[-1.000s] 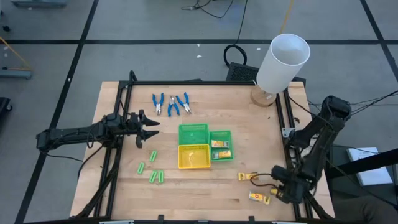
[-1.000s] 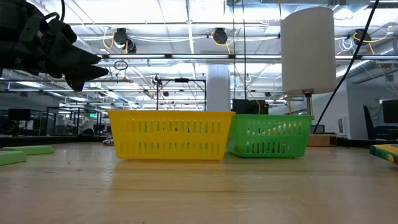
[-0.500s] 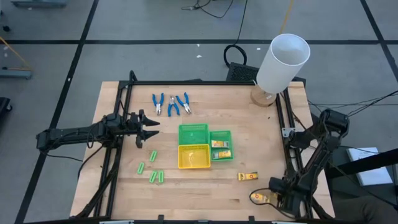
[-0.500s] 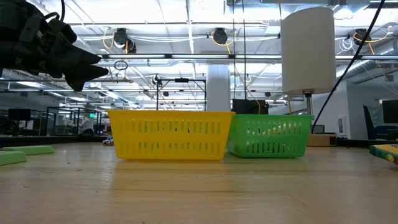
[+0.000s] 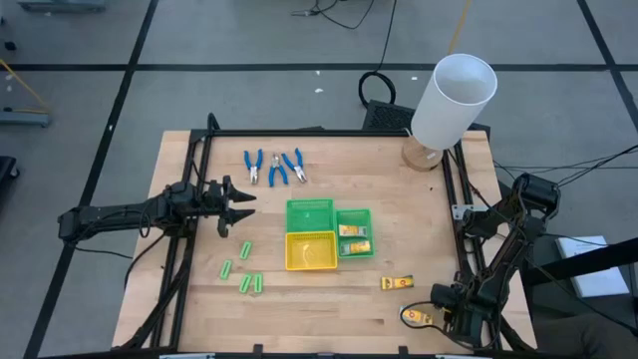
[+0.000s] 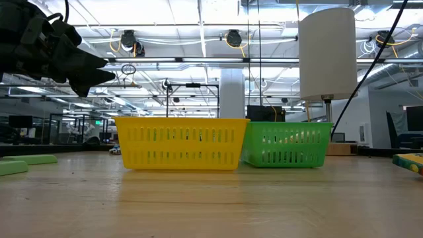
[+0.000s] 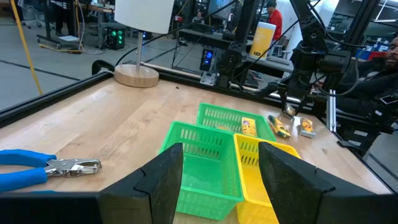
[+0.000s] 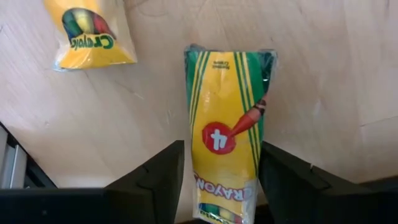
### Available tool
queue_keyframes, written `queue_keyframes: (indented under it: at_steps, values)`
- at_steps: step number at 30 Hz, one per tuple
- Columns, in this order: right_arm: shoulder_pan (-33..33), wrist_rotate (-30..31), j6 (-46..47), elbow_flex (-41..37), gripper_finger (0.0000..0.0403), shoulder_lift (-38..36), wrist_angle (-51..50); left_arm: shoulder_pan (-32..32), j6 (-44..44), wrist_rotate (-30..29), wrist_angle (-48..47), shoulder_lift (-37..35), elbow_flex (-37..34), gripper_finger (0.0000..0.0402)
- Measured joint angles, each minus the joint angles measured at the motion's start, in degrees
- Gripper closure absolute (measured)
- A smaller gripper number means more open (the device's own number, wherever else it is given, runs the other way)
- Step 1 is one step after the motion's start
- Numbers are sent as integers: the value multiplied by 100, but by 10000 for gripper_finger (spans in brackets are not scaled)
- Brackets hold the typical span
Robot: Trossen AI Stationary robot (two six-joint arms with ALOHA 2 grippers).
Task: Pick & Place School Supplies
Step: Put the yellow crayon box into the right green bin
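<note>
Packets are being sorted, judging by the high view: two lie in the small green tray [image 5: 354, 235], one packet [image 5: 397, 283] waits on the wood, and another is framed by the right gripper [image 5: 431, 318] at the table's near edge. The left gripper [image 5: 237, 205] is held idle, spread, above the green sticks [image 5: 243, 271].

Glossy wrapper is seen in the right wrist view: the crayon packet [image 8: 226, 132] lies between half-open fingers, apparently not yet clamped.
</note>
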Motion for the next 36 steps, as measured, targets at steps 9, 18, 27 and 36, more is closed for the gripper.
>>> queue_keyframes:
  at_steps: [9,18,27,36]
  values:
    - [-17,682,-6,-258,245,15,-277,0,0,1,0,0,0,188]
    - [-347,1073,66,-522,248,15,-371,0,0,1,0,0,0,188]
    - [-444,1252,-137,-558,248,-207,-203,0,1,1,0,0,0,188]
    - [-491,1816,-383,-562,263,-656,-124,0,-1,-1,0,0,0,188]
